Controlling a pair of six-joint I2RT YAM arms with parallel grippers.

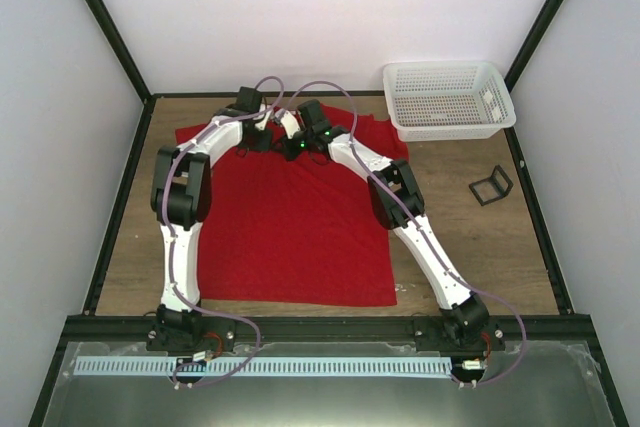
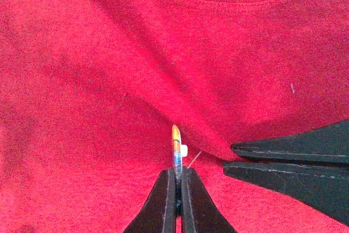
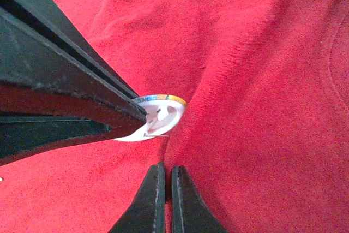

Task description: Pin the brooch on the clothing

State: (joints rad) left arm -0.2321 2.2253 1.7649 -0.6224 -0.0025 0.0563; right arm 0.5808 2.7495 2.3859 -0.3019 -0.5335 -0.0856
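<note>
The red T-shirt point(image 1: 290, 227) lies flat on the table, neck at the far side. My left gripper point(image 2: 178, 172) is shut on the brooch point(image 2: 176, 148), a small round badge held edge-on just below the collar, its pin pointing at a raised fold of cloth. In the right wrist view the brooch's white back point(image 3: 158, 118) with its pin shows beside the left fingers point(image 3: 65, 96). My right gripper point(image 3: 165, 167) is shut on that fold of the shirt point(image 3: 262, 107); its fingers point(image 2: 283, 162) come in from the right in the left wrist view. Both grippers point(image 1: 280, 139) meet near the collar.
A white mesh basket point(image 1: 448, 97) stands at the back right. A black wire-frame stand point(image 1: 491, 185) sits on the wooden table to the right of the shirt. Dark frame posts and white walls enclose the table.
</note>
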